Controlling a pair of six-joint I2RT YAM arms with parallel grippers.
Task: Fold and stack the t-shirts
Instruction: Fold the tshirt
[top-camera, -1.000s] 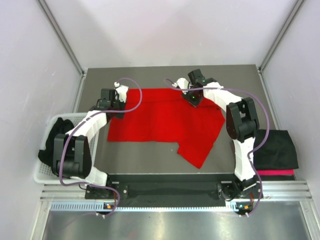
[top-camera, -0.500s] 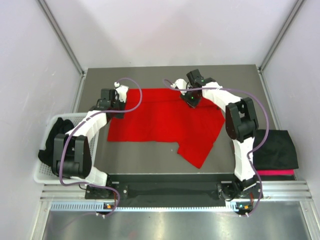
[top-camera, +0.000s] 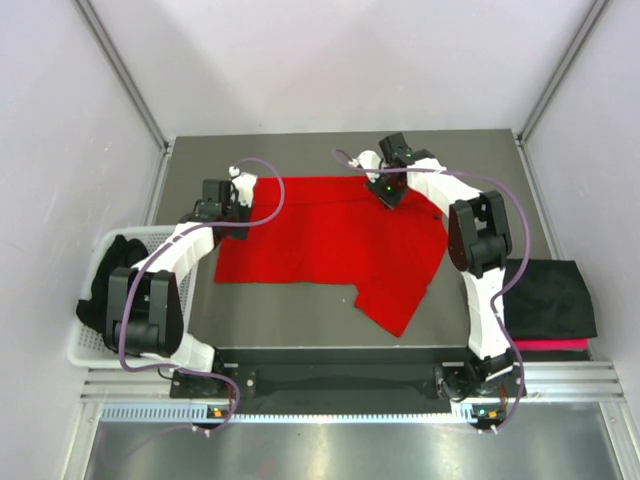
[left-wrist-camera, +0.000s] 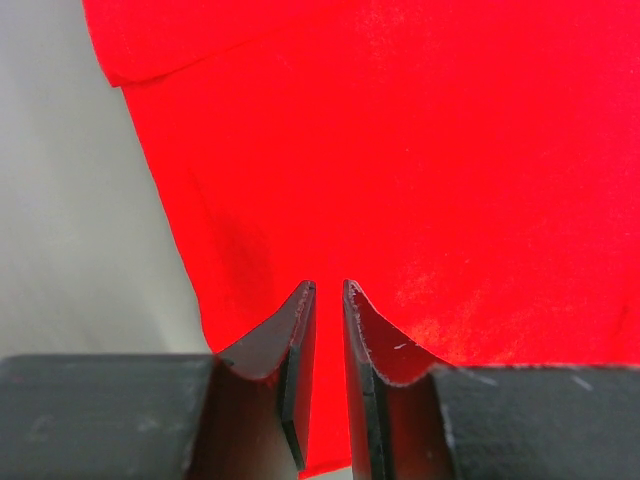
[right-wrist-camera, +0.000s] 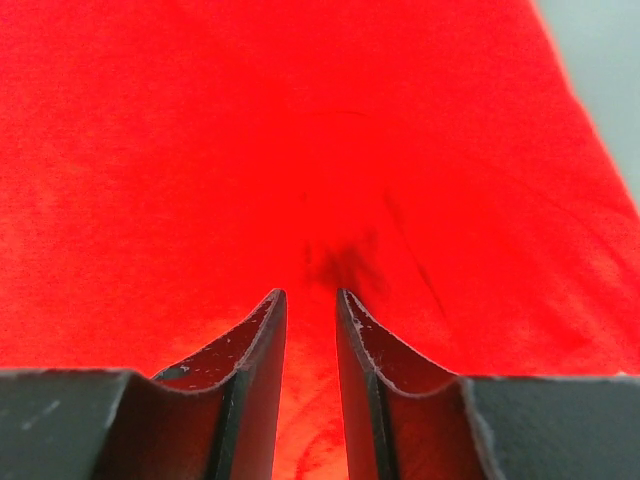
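Note:
The bright red t-shirt (top-camera: 320, 240) lies spread on the dark table, one sleeve hanging toward the near right. My left gripper (top-camera: 236, 212) is at its far left edge. In the left wrist view (left-wrist-camera: 328, 285) the jaws stand nearly closed with the red hem between them. My right gripper (top-camera: 388, 190) is at the shirt's far edge. In the right wrist view (right-wrist-camera: 310, 293) the jaws stand part open over red cloth (right-wrist-camera: 320, 150), and creases run out from the tips. A folded black t-shirt (top-camera: 550, 295) lies on a pinkish-red one (top-camera: 550, 345) at the right.
A white mesh basket (top-camera: 90, 355) at the left edge holds a black t-shirt (top-camera: 105, 270). Metal frame posts and grey walls enclose the table. Bare table (top-camera: 290, 315) shows between the shirt and the arm bases.
My right gripper has moved slightly to the far right, while the shirt's far edge has stayed in place. The left gripper has barely moved.

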